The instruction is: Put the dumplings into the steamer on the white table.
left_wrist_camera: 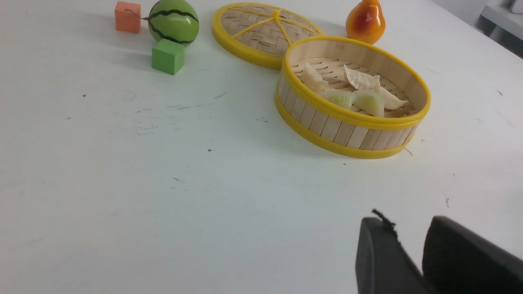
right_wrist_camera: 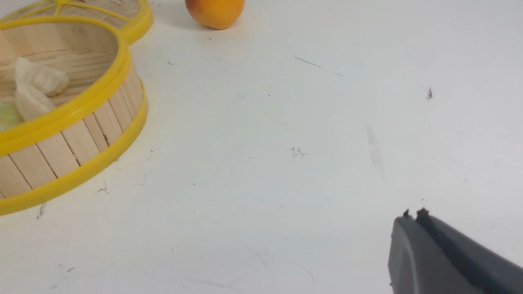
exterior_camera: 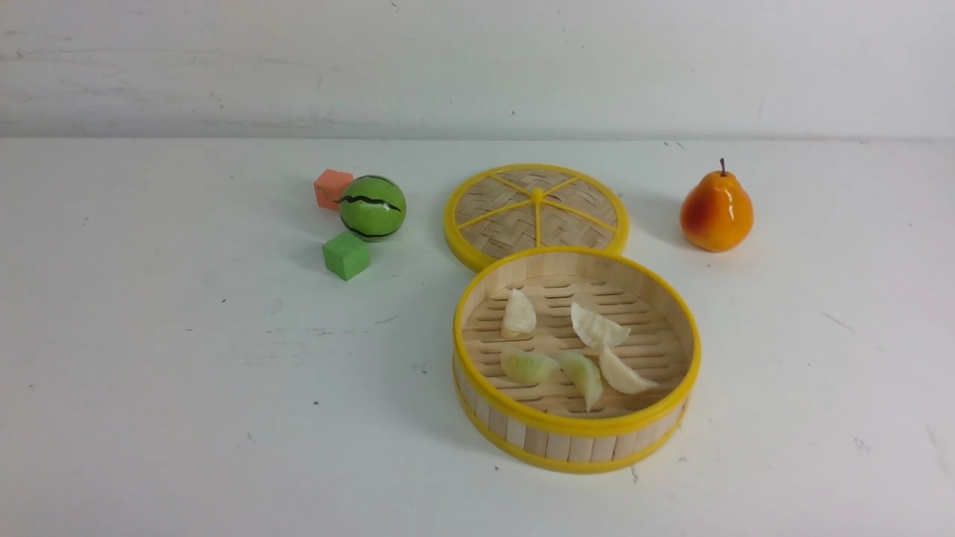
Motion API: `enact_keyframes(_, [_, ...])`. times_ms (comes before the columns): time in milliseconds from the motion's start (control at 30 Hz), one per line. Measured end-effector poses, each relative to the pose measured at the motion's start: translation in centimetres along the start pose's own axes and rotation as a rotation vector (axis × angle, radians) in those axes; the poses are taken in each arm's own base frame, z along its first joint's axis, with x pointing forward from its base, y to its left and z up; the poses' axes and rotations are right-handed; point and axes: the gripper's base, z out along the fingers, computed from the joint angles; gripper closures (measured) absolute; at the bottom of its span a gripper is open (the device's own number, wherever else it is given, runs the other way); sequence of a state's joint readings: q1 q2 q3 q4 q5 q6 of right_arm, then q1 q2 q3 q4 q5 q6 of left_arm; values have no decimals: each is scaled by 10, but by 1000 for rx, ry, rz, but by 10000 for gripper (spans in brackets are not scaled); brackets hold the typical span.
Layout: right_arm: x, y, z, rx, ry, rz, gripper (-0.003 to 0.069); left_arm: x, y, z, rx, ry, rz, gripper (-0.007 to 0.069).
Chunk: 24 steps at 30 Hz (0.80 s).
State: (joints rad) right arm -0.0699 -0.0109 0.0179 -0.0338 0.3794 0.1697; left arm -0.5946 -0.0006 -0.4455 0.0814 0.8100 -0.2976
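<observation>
Dumplings (exterior_camera: 581, 380) lie inside the steamer (exterior_camera: 578, 426), presumably for steaming. My left gripper (left_wrist_camera: 402, 228) stands parted, empty; right gripper (right_wrist_camera: 410, 220) closed, empty.

Five crescent dumplings (exterior_camera: 597, 327), three cream-white and two pale green, lie spread on the slatted floor of the round, yellow-rimmed bamboo steamer (exterior_camera: 577, 426), which sits upright on the white counter (exterior_camera: 224, 418).

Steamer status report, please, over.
Left end effector slightly open, empty; right end effector shut. All five dumplings inside steamer. Woven lid behind it, nothing covering the opening.
</observation>
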Motion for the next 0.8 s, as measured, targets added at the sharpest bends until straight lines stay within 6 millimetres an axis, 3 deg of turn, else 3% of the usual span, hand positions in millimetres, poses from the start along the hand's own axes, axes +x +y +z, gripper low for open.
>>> enact_keyframes(800, [0, 0, 0, 0, 0, 0, 677, 2, 1, 3, -1, -1, 3, 442])
